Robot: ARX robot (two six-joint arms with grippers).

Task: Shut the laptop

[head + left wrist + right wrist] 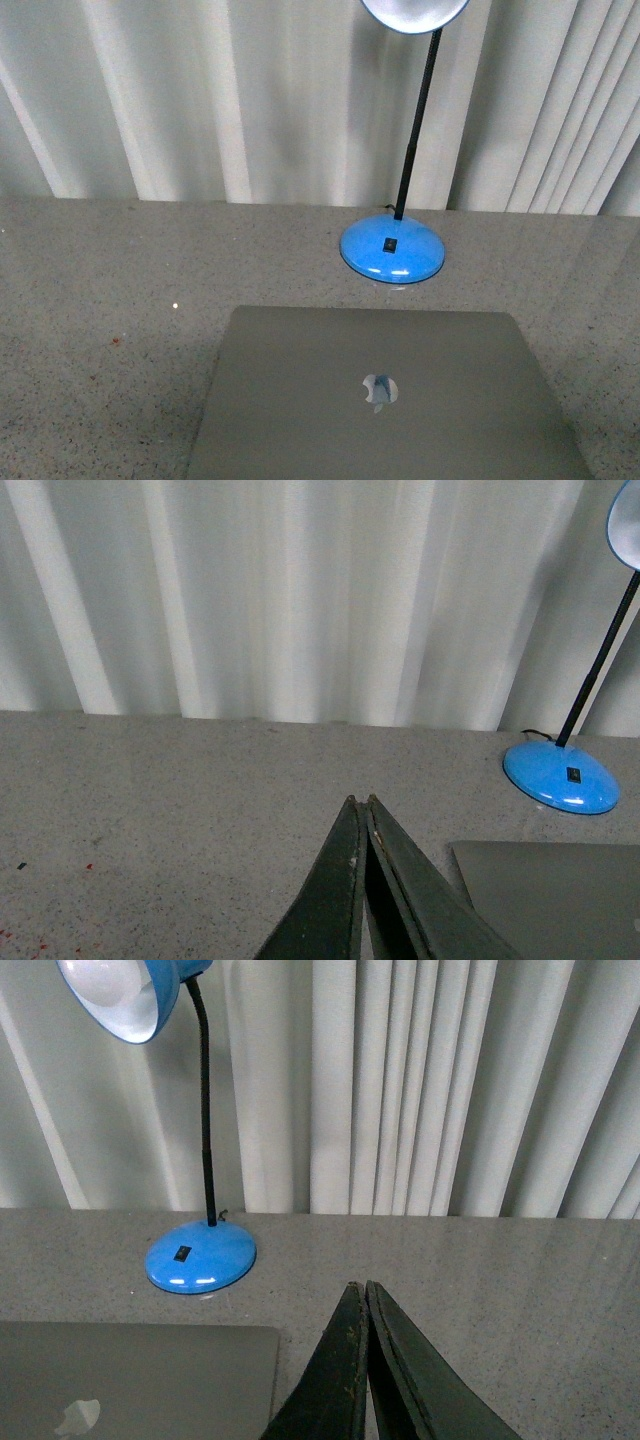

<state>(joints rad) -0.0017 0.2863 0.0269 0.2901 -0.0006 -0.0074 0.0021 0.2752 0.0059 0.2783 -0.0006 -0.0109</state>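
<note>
Pale pleated curtains (200, 100) back the speckled grey stone tabletop (100, 300). I see the thin silver-grey metal laptop (385, 400) lying shut, logo up, near a blue desk lamp (392, 250). Both my left gripper (360, 805) and right gripper (360, 1288) hover with fingers pressed together, holding nothing.

The laptop (390, 400) lies flat on the table (100, 300) with its lid shut. It is silver-grey, with the apple logo facing up.

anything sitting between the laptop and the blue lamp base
Nothing: in the front view only a bare strip of table separates the closed laptop from the lamp base.
</note>
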